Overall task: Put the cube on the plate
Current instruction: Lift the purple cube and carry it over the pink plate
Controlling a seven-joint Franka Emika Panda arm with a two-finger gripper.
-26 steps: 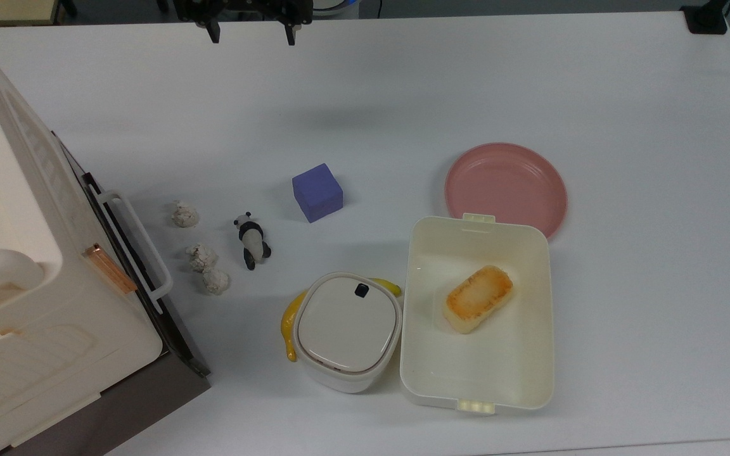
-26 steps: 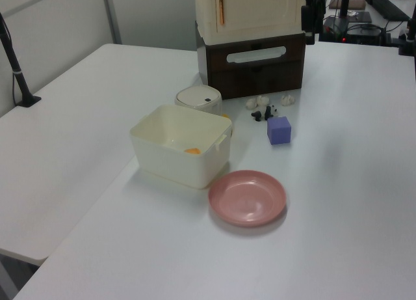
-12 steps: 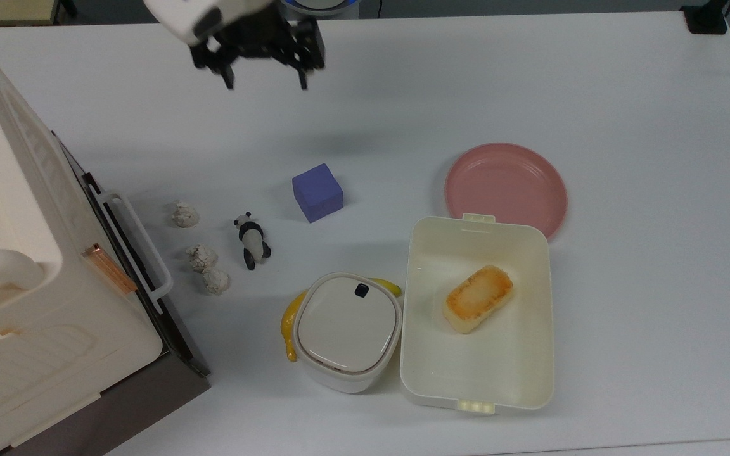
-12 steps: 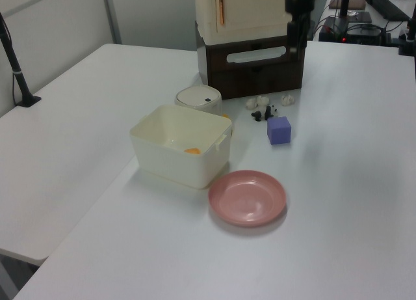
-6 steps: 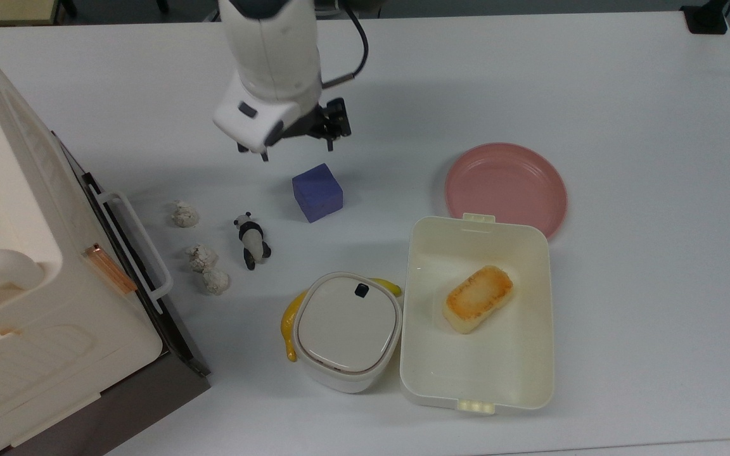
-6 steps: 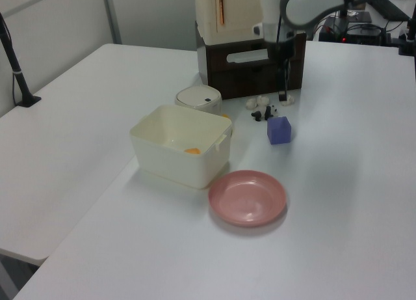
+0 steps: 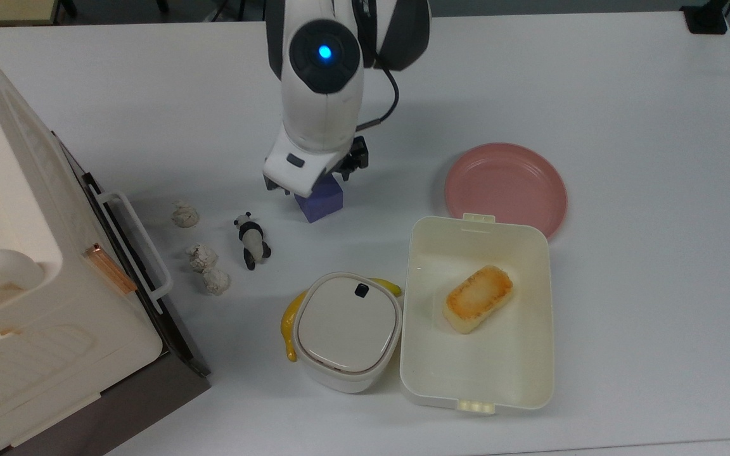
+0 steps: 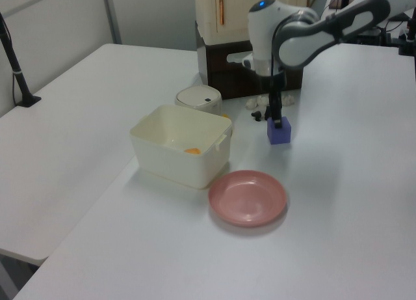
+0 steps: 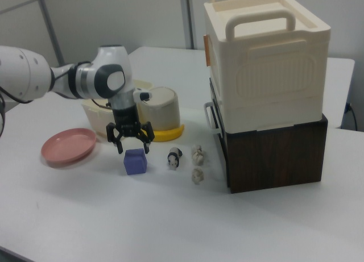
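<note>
Currently the cube sits on the white tabletop, around the middle, free of the plate, which lies apart from it toward the top view's right edge. Gripper hangs directly over the cube, fingers spread wide and not touching it in the right view. Cream box with a browned bread piece touches the plate's near rim. Round lidded container stands on the table with a banana curved around its base. Panda figure and three white lumps lie between cube and drawer cabinet.
</note>
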